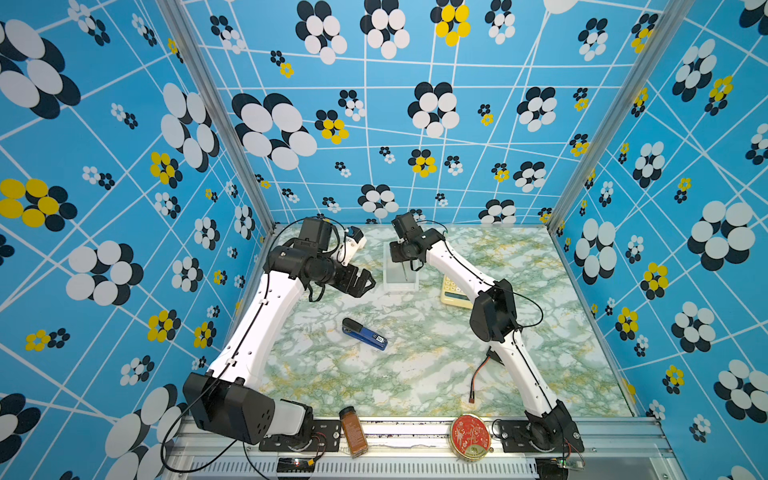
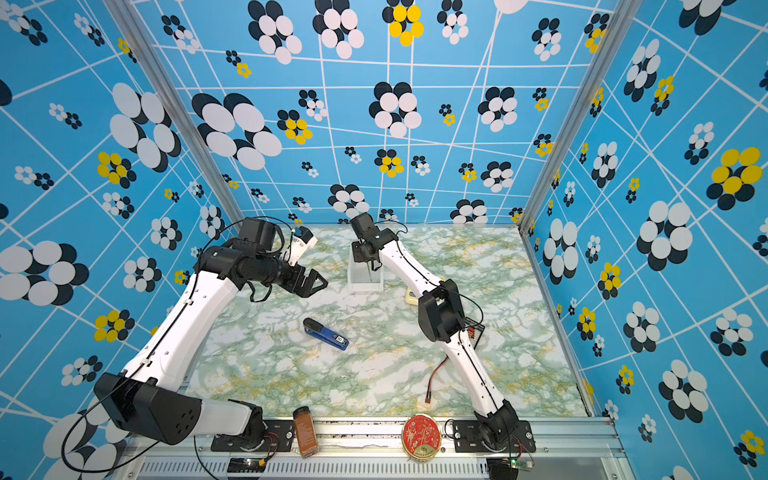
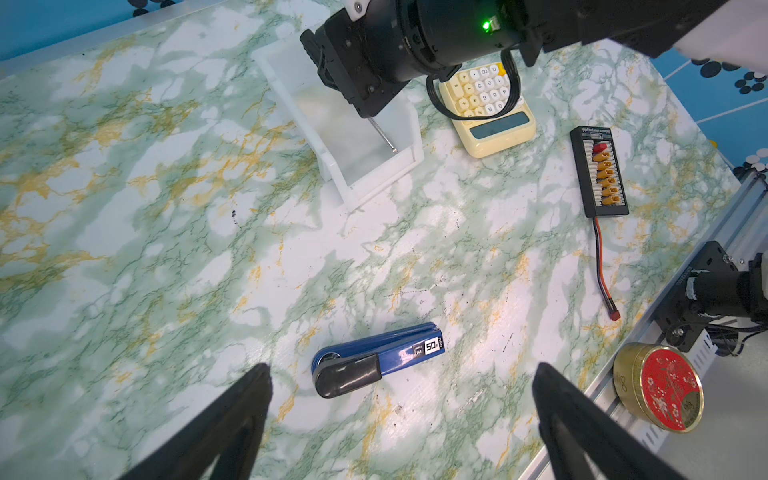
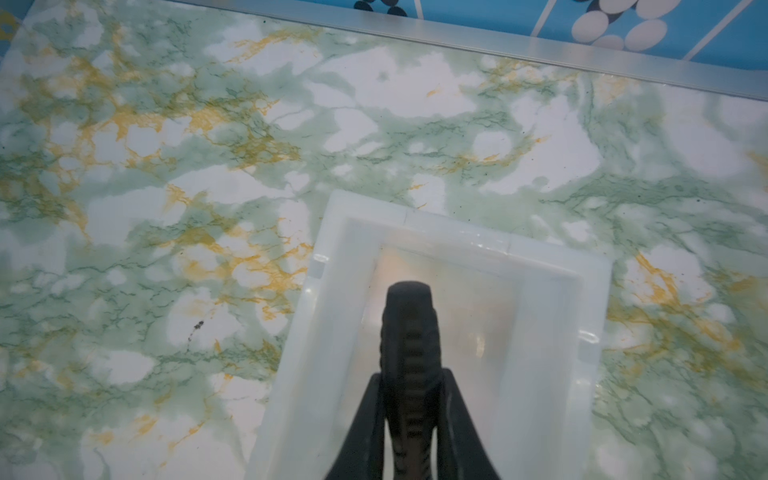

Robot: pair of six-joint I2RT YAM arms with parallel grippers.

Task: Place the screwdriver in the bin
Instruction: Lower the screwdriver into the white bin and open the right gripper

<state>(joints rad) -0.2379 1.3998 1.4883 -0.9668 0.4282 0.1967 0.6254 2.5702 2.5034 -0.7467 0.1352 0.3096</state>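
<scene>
Green-white-yellow marble tabletop (image 1: 415, 374), blue flower-print walls (image 1: 124, 166), aluminium rail at the front. Right gripper (image 4: 409, 374) is clamped on the screwdriver (image 4: 409, 324) by its black handle, above the bin (image 4: 590, 299). The left wrist view shows the shaft angled down inside the bin; tip contact unclear. Left gripper (image 1: 368, 286) has its jaws apart, holding nothing, above the stapler (image 3: 382, 357). The left wrist view alone shows the whole calculator (image 3: 486, 108) and connector board (image 3: 600, 172), which the arm partly hides in the top views. Spice jar (image 1: 353, 432) shows in the top views only. Red tin (image 1: 470, 436) is on the rail.
</scene>
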